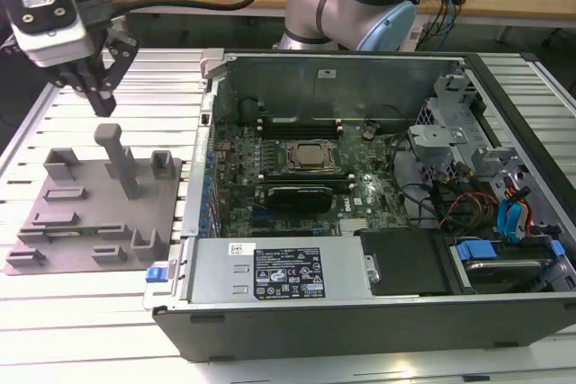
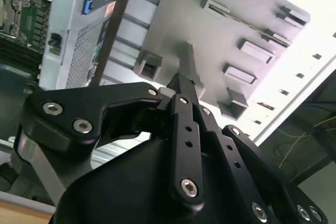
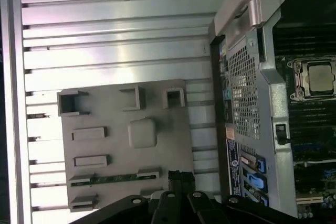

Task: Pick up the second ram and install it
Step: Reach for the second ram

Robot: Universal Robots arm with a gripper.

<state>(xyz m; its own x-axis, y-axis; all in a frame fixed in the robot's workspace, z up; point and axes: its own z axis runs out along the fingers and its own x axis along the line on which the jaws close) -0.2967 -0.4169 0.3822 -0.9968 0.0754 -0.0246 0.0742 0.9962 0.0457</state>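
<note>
While the second ram (image 3: pixel 113 178) was seen lying in a slot of the grey tray (image 3: pixel 173 129) on the slatted surface (image 3: pixel 105 51), well apart from the motherboard (image 1: pixel 243 150) inside the open computer case (image 1: pixel 360 330), neither pickup nor installation could be judged as begun. The gripper (image 1: pixel 103 107) was held in the air above the tray, at the exterior view's left, pointed downward close over the tall post (image 1: pixel 121 164). Its fingers (image 2: pixel 181 93) were seen drawn together, with nothing gripped between them.
</note>
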